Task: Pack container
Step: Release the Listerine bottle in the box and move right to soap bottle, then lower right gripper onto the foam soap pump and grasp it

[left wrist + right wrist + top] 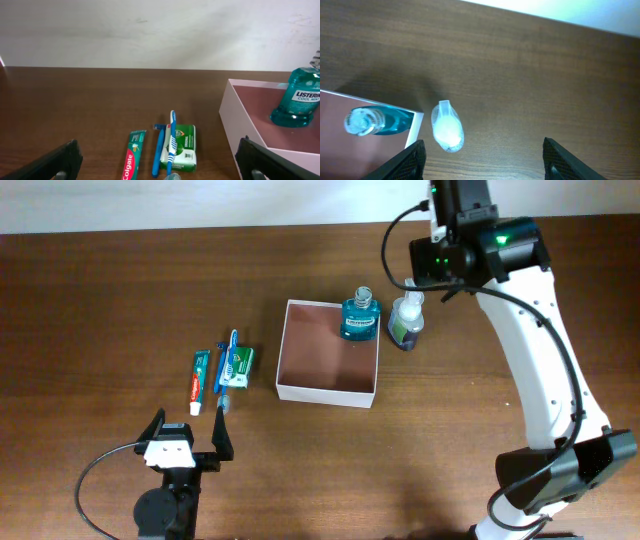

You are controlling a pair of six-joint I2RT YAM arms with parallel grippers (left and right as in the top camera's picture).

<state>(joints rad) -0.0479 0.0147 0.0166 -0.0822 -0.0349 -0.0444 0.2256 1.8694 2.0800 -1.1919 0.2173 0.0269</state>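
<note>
- In the left wrist view, the bottom edge cuts off the toothpaste tube (133, 161). The right edge cuts the container (240, 117) and the mouthwash bottle (299, 100).
- In the right wrist view, the pump bottle (447, 127) hides its own body beneath its head.
- The right pincer (482, 160) shows only fingertips there, and overhead the arm hides it.
- The carton's finer print is too small to read.

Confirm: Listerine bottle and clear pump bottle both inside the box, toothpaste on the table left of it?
No. Only the Listerine bottle is inside the box; the pump bottle stands on the table just outside its right wall, per the overhead view. The toothpaste does lie left of the box.
</note>
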